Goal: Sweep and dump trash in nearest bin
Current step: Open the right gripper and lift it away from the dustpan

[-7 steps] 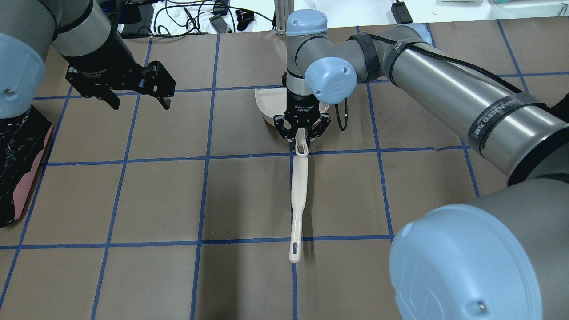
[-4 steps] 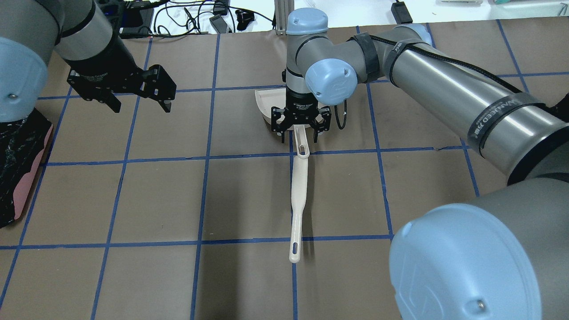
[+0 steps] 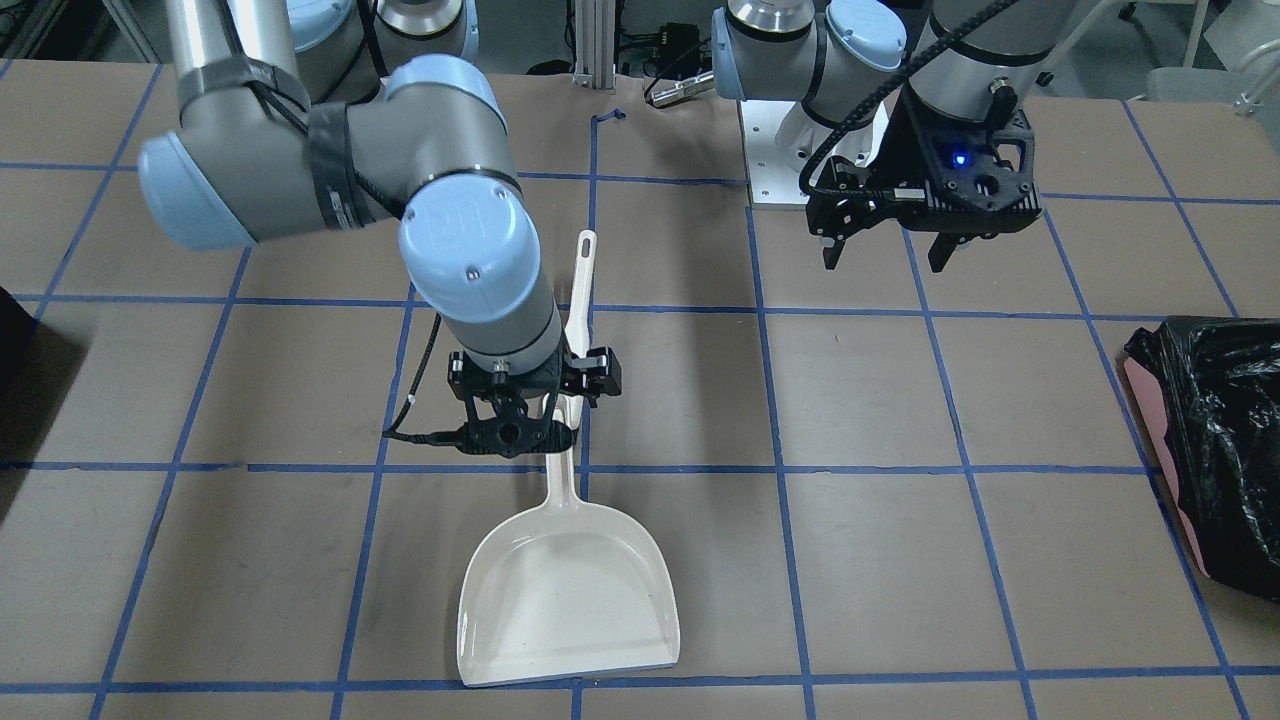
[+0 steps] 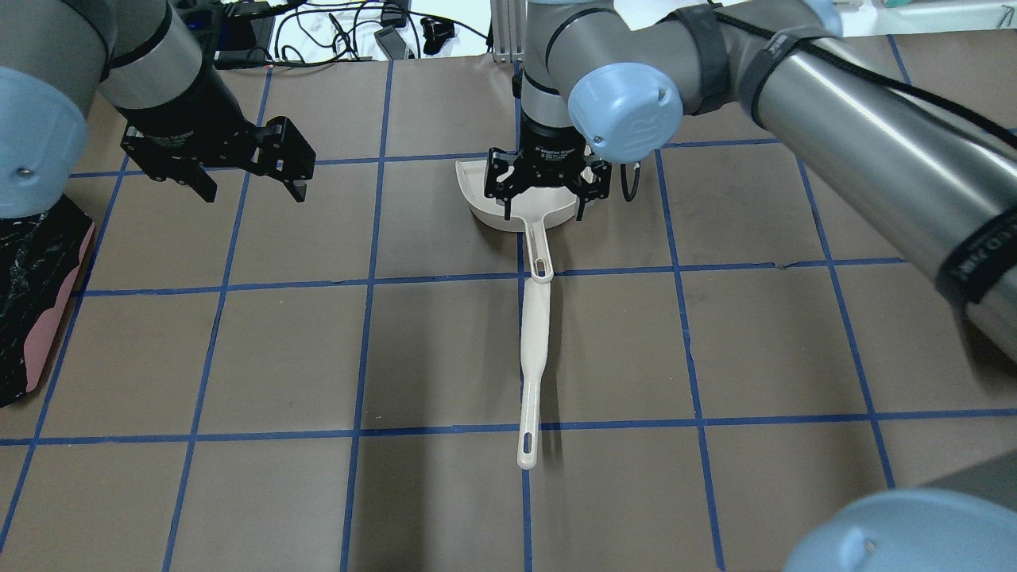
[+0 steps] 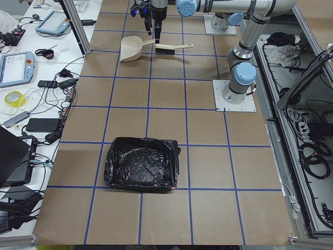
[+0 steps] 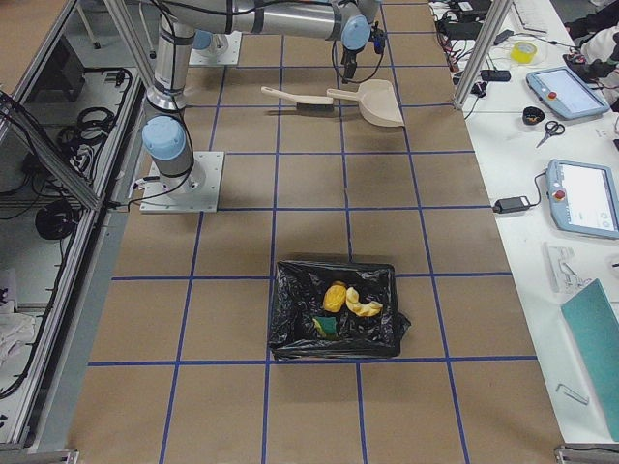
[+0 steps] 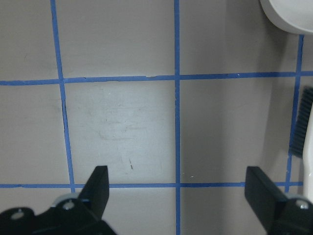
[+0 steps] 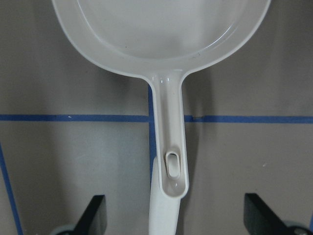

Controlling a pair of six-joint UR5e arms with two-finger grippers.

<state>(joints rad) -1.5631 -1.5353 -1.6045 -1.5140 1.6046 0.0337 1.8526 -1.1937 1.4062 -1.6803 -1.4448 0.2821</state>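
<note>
The trash, an orange-brown lump, a pale yellow crescent and a green sponge wedge, lies inside the black bin in the exterior right view. My right gripper is open and empty, hovering over the cream dustpan where its handle joins the pan. The cream brush lies on the table, its end under the dustpan handle. My left gripper is open and empty above bare table, left of the dustpan.
A pink bin with a crinkly black bag stands at the table's end on my left, also seen in the overhead view. Cables and devices lie beyond the far table edge.
My right gripper has opened off the dustpan handle and risen, shifting toward the pan. The dustpan and brush stay on the table. The left gripper has hardly moved.
</note>
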